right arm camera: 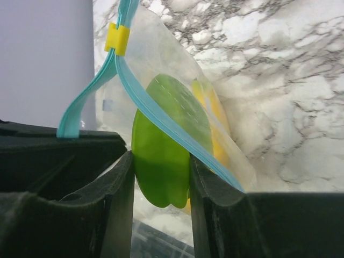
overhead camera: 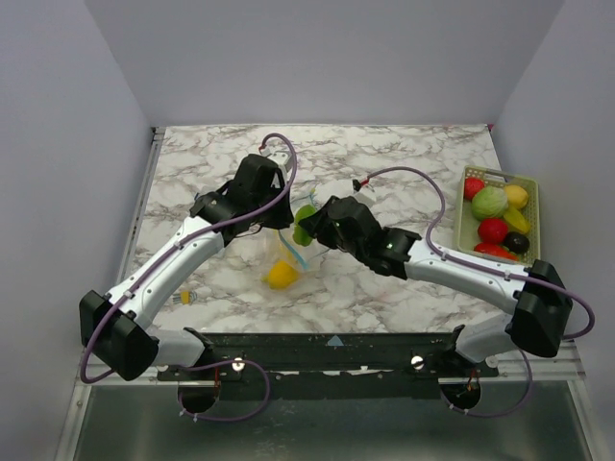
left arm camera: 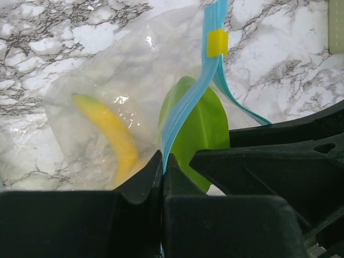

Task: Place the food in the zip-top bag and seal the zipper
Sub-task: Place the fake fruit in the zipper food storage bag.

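Mid-frame on the bench (overhead camera: 404,154), the left end effector (left arm camera: 163,161) is pinched tight on the teal zipper (left arm camera: 185,113), holding one lip of the zip-top bag (left arm camera: 97,86) up. The right end effector (right arm camera: 161,180) is clamped on a green piece (right arm camera: 166,123) right at the bag's mouth, with one strip crossing in front of it (how deep it sits I cannot tell). A yellow banana-like piece (left arm camera: 115,134) already lies inside. More food (overhead camera: 489,202) waits in the basket (overhead camera: 531,206) at the right of the overhead view, so I would say the filling is only partly done. The mouth gapes and the yellow slider (left arm camera: 217,43) sits at one end, so the sealing is not yet done.
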